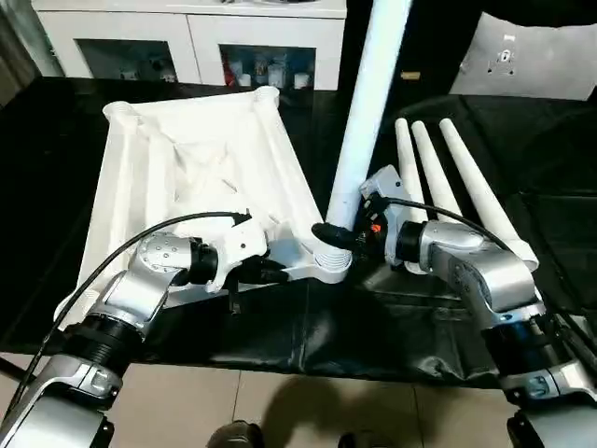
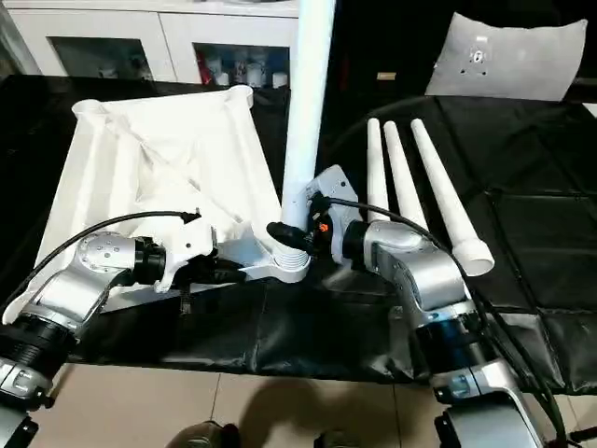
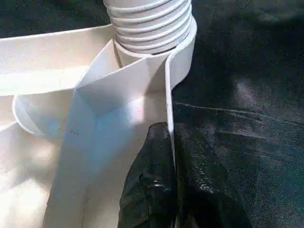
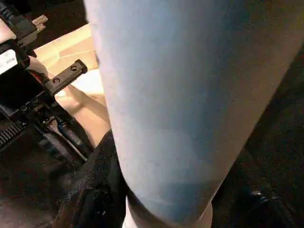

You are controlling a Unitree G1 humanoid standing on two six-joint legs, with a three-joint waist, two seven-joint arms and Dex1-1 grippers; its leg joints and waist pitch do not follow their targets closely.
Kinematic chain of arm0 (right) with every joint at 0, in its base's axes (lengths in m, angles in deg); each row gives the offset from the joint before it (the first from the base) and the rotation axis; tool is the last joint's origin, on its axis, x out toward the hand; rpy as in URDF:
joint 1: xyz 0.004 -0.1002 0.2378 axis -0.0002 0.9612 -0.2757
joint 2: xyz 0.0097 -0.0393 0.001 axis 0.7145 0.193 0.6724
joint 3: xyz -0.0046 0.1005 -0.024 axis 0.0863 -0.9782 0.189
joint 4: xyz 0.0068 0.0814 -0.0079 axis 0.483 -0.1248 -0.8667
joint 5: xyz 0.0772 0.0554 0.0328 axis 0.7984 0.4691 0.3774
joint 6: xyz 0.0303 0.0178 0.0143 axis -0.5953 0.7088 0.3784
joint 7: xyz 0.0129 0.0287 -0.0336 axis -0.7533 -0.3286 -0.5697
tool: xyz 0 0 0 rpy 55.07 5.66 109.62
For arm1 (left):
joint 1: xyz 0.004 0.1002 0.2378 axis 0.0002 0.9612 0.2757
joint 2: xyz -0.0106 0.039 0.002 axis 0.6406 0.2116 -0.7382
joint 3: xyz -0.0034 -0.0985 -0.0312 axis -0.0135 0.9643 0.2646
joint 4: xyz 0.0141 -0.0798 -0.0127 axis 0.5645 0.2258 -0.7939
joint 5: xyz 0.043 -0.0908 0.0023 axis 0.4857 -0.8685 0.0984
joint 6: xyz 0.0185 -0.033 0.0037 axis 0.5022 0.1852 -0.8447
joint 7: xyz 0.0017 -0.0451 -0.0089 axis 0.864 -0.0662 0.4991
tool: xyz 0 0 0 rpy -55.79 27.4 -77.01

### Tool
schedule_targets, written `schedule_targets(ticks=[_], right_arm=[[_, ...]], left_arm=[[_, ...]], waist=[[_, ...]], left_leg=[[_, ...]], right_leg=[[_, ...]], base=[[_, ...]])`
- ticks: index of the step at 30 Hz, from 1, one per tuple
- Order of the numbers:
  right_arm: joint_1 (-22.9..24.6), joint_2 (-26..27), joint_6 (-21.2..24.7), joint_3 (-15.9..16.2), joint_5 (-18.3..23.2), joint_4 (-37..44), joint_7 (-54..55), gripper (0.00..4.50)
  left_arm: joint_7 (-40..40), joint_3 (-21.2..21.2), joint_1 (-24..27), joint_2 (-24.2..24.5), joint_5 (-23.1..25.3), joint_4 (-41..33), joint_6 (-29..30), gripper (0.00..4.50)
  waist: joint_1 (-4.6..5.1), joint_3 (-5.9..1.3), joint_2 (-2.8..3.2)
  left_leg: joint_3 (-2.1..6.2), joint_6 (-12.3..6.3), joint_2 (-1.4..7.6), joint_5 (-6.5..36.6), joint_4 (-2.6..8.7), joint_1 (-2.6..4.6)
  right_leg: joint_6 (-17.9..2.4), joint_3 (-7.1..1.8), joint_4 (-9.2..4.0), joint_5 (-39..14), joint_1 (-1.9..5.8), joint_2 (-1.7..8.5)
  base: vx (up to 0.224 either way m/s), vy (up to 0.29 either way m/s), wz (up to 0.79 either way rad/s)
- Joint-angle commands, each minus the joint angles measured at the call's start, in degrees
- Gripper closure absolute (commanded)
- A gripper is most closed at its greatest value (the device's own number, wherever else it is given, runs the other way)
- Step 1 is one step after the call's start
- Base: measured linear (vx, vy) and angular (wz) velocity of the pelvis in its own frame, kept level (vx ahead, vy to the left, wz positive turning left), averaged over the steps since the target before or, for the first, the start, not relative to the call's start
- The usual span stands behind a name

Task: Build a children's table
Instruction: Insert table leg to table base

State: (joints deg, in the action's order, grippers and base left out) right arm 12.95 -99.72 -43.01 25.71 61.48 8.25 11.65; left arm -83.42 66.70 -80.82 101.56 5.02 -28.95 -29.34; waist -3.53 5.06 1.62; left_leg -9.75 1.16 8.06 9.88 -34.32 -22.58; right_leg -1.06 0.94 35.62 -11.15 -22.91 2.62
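The white table top (image 1: 196, 177) is laid upside down on the black cloth (image 1: 308, 341), so its ribbed underside is seen. It lies on the robot's left side of the work area.

1 leg (image 1: 368, 112) is stood upright in the near corner socket (image 1: 333, 264) of the top. The screw rings at the leg's thick end can be seen in the left wrist view, still above the socket, so the leg is probably not turned all the way in yet.

The leg is gripped low down by the right gripper (image 1: 343, 237), whose black fingers are wrapped around it just above the socket. The thin side wall of the top is pinched by the left gripper (image 3: 172, 183), just beside that same socket, so the top is kept steady.

3 more legs (image 1: 446, 182) are laid side by side on the cloth, on the robot's right, near the standing leg but apart from it.

So the job is judged to be near its start. 1 leg is being fitted. 3 legs are left to be put in, and then the table has to be turned onto its feet.
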Motion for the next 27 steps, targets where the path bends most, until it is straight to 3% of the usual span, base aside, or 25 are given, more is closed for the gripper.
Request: schedule_targets(ticks=[1, 4, 7, 8, 9, 10, 11, 12, 18, 19, 24, 27], right_arm=[[1.0, 0.1, 1.3, 0.4, -0.7, -2.5, 0.4, 2.60], [1.7, 0.1, 0.9, -0.5, -0.4, -2.9, 0.6, 2.60], [3.0, 1.0, -0.5, -2.9, 1.4, -3.3, 0.7, 2.60], [3.6, 1.8, -1.6, -4.3, 2.7, -3.6, 0.5, 2.60], [3.6, 1.8, -1.6, -4.3, 2.7, -3.6, 0.5, 2.60], [4.1, 2.2, -1.7, -5.0, 3.2, -3.5, 0.8, 2.60], [4.1, 2.2, -1.7, -5.0, 3.2, -3.5, 0.8, 2.60], [5.2, 2.5, -2.1, -5.6, 3.4, -3.5, 1.3, 2.60], [8.9, 2.8, -5.5, -5.8, 2.5, -2.6, 1.8, 2.60], [10.5, 2.0, -7.8, -4.3, 0.7, -1.2, 1.6, 2.60], [11.8, -0.1, -10.6, -0.1, -3.1, 0.5, 0.2, 2.60], [10.7, -1.4, -12.3, 2.8, -5.7, -0.8, -1.3, 2.60]], left_arm=[[-0.6, -2.0, 0.7, 0.0, 1.5, -0.9, -0.4, 4.50], [0.2, -1.5, 0.6, -0.2, 1.6, -0.4, -0.5, 4.50], [0.7, -0.8, 0.5, -0.2, 1.4, 0.0, -0.4, 4.50], [0.9, -0.4, 0.4, -0.3, 1.1, 0.1, -0.2, 4.50], [0.9, -0.4, 0.4, -0.3, 1.1, 0.1, -0.2, 4.50], [1.1, -0.3, 0.3, -0.3, 1.1, 0.3, -0.3, 4.50], [1.1, -0.3, 0.3, -0.3, 1.1, 0.3, -0.3, 4.50], [1.4, -0.1, 0.2, -0.3, 1.0, 0.5, -0.4, 4.50], [2.1, 0.6, -0.2, -0.5, 0.6, 1.2, -0.5, 4.50], [2.0, 0.6, -0.2, -0.4, 0.6, 1.1, -0.4, 4.50], [1.9, 0.6, -0.2, -0.2, 0.7, 1.1, -0.3, 4.50], [1.8, 0.5, -0.1, -0.1, 0.7, 1.0, -0.6, 4.50]], waist=[[-0.17, -4.45, -0.22], [-0.16, -4.46, -0.21], [-0.24, -4.26, 0.44], [-0.21, -4.32, 0.18], [-0.20, -4.39, 0.10], [-0.25, -4.29, 0.48], [-0.11, -4.26, 0.27], [-0.25, -4.21, 0.77], [-0.24, -3.91, 0.80], [-0.22, -3.85, 0.77], [-0.25, -3.65, 0.90], [-0.20, -3.32, 0.90]], left_leg=[[1.52, -1.16, 4.71, 10.1, 3.88, 1.54], [1.49, -1.09, 4.70, 10.5, 3.86, 1.56], [1.66, -0.71, 4.71, 11.4, 3.97, 1.60], [1.67, -0.59, 4.79, 12.0, 3.99, 1.56], [1.66, -0.65, 4.75, 11.8, 3.99, 1.54], [1.75, -0.58, 4.72, 11.6, 4.01, 1.50], [1.67, -0.76, 4.70, 11.7, 4.08, 1.54], [1.72, -0.71, 4.68, 11.6, 4.03, 1.53], [1.80, -0.14, 4.78, 14.5, 4.40, 1.76], [1.79, -0.08, 4.80, 14.8, 4.42, 1.74], [1.83, -0.33, 4.82, 14.4, 4.68, 1.70], [1.89, -0.34, 4.85, 15.6, 4.78, 1.75]], right_leg=[[-14.1, -2.47, -4.06, -8.3, 2.57, 5.80], [-14.0, -2.50, -4.17, -8.9, 2.55, 5.82], [-13.8, -2.52, -4.26, -9.8, 2.38, 5.83], [-13.9, -2.56, -4.32, -9.6, 2.49, 5.93], [-14.0, -2.52, -4.28, -9.1, 2.55, 5.88], [-14.1, -2.49, -4.19, -8.7, 2.50, 5.88], [-14.3, -2.46, -4.26, -8.2, 2.49, 5.73], [-14.5, -2.47, -4.18, -7.9, 2.47, 5.79], [-14.2, -2.43, -4.54, -10.6, 2.23, 5.73], [-14.1, -2.49, -4.59, -11.0, 2.18, 5.76], [-13.6, -2.49, -4.55, -9.5, 2.13, 5.68], [-13.3, -2.55, -4.85, -12.2, 2.01, 5.74]], base=[[0.000, 0.000, 0.00], [0.000, 0.000, 0.00], [0.000, 0.000, 0.00], [0.000, 0.000, 0.00], [0.000, 0.000, 0.00], [0.000, 0.000, 0.00], [0.000, 0.000, 0.00], [0.000, 0.000, 0.00], [0.000, 0.000, 0.00], [0.000, 0.000, 0.00], [0.000, 0.000, 0.00], [0.000, 0.000, 0.00]])
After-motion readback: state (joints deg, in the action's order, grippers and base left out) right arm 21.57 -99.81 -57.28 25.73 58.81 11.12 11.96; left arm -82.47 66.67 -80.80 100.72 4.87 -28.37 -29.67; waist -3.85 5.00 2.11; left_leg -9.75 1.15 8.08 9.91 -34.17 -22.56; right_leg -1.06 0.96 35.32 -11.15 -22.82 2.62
